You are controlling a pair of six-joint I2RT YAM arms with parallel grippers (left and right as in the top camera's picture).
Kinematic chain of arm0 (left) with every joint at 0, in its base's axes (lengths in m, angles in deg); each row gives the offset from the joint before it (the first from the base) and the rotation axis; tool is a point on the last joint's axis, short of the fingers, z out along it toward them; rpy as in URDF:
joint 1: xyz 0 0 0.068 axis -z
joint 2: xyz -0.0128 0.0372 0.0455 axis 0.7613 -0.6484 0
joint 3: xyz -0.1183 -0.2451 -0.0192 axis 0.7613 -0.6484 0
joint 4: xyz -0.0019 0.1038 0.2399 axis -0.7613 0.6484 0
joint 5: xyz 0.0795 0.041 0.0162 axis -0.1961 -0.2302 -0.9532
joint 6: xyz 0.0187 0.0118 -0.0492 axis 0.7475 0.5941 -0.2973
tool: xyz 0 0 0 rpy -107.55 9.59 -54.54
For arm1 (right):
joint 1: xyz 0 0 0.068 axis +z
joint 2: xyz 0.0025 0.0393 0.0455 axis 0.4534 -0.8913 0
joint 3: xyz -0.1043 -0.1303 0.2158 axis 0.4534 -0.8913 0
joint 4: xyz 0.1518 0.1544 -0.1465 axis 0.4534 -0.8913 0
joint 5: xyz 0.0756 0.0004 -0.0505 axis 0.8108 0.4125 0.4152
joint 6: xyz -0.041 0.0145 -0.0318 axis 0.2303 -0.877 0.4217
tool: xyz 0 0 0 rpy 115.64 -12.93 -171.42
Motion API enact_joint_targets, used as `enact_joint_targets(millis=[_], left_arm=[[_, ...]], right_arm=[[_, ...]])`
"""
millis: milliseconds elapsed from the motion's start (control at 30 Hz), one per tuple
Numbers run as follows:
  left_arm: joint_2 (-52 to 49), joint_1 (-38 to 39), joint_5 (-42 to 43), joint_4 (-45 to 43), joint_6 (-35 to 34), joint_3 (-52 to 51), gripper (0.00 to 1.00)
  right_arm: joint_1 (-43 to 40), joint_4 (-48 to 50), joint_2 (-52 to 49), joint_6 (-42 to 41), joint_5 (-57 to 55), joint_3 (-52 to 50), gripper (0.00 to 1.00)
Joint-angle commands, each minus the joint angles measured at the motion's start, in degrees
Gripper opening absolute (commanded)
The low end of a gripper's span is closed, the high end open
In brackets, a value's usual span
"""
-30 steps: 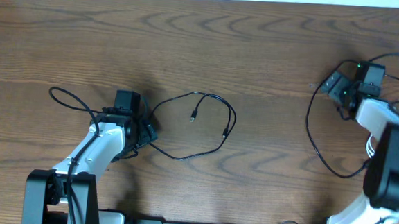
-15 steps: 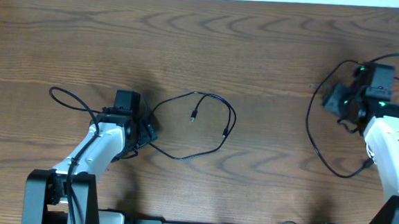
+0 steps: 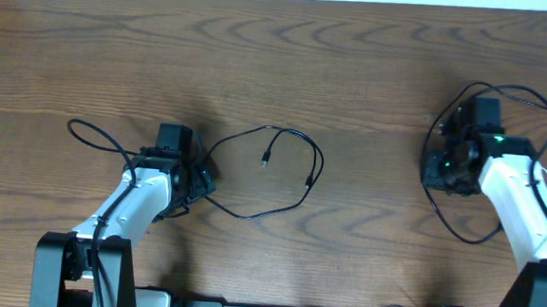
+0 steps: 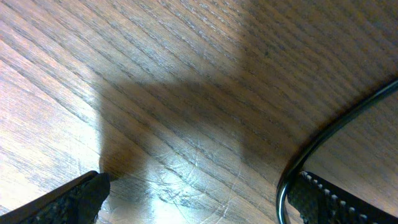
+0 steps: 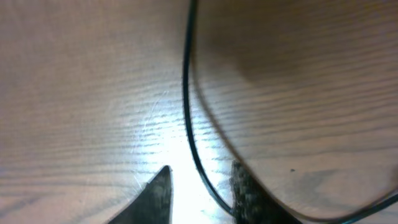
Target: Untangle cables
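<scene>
With our right claw (image 5: 202, 190) set narrow astride the thin black flexible cord (image 5: 185, 93) at the right of the brown wooden table (image 3: 260, 57), not pinching it, we should centre it before closing, while our left claw (image 4: 199, 205) gapes wide beside the other looped black cord (image 4: 309, 142)

The left arm (image 3: 127, 206) is reaching up from the near edge and bending right at the wrist. Its left claw (image 3: 199, 179) is hanging low, fingers (image 4: 78, 198) spread wide apart. Over on the other side, the right arm (image 3: 522, 209) is stretching forward and angling left. The right claw (image 3: 442, 171) is pointing down, its fingertips (image 5: 157, 196) standing close together with a narrow gap showing between them.
</scene>
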Motion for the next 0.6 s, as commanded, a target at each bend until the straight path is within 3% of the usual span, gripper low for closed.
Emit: enact_joint_targets(millis=[0, 100, 567], left_arm=[[-1.97, -0.02, -0.57, 0.85, 0.35, -2.10, 0.98], [-1.97, -0.02, -0.57, 0.85, 0.35, -2.10, 0.98], [-1.97, -0.02, -0.57, 0.83, 0.33, -2.10, 0.98]], right_arm=[[2.56, 1.38, -1.55, 1.88, -7.13, -2.16, 0.37], [3.65, 3.41, -3.15, 1.90, -10.05, -3.63, 0.38], [3.72, 5.62, -10.32, 4.98, -10.49, -3.69, 0.17]])
